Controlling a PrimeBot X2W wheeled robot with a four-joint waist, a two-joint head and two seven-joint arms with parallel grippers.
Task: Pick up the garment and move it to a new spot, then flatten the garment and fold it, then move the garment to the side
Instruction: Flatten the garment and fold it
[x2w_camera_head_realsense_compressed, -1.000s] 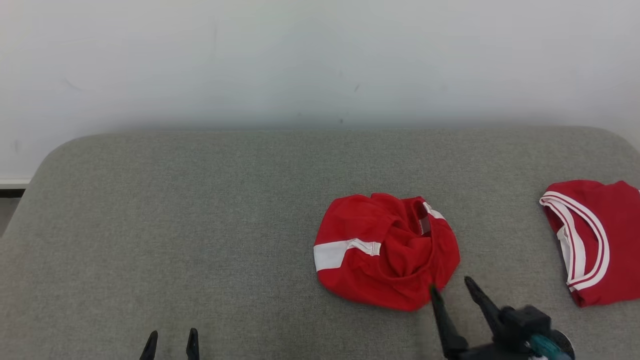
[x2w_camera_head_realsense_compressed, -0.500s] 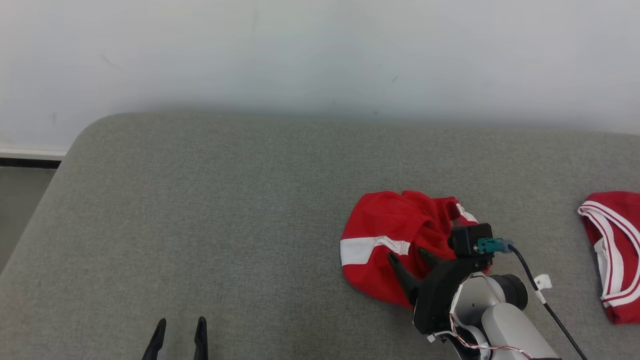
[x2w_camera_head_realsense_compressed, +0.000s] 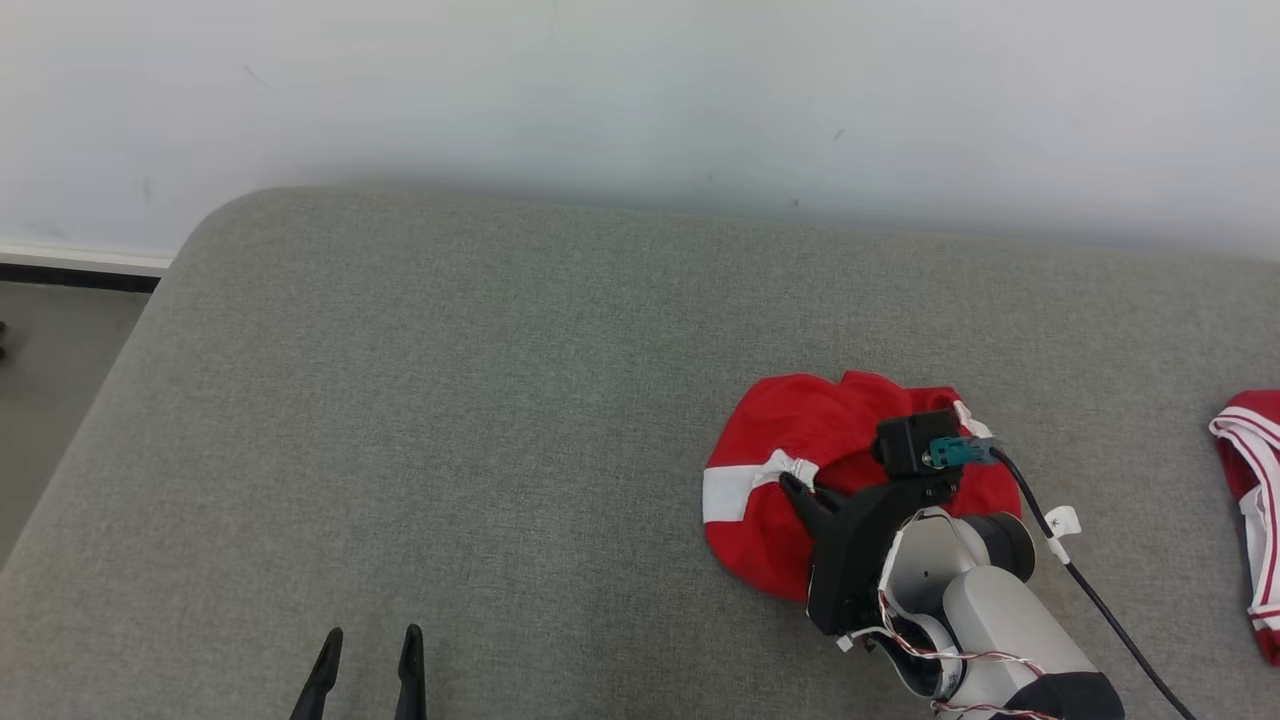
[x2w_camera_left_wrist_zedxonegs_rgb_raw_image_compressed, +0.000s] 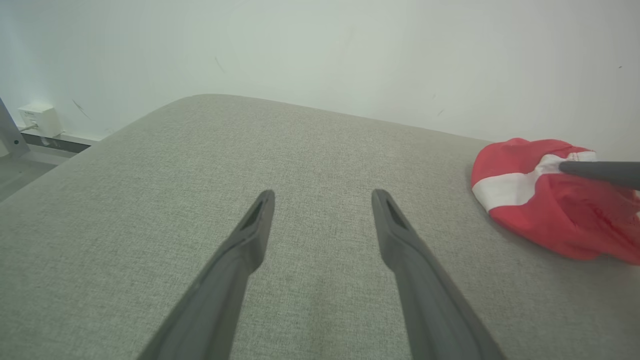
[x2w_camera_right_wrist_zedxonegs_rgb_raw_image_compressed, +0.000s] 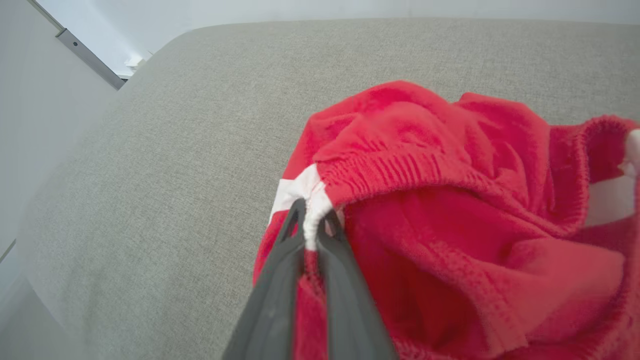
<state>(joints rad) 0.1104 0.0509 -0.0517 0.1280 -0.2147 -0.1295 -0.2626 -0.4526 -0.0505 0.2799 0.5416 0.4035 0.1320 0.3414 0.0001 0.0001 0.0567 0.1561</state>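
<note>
Both right jaws tight on garment (x2w_camera_right_wrist_zedxonegs_rgb_raw_image_compressed: 440, 165).

The garment (x2w_camera_right_wrist_zedxonegs_rgb_raw_image_compressed: 450, 200) is showing soft, fuzzy, matt red cloth with a ribbed hem. The surface (x2w_camera_head_realsense_compressed: 450, 400) is showing coarse, matt grey woven fabric.

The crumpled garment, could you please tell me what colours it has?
The garment is red with a white band, shown best in the right wrist view.
</note>
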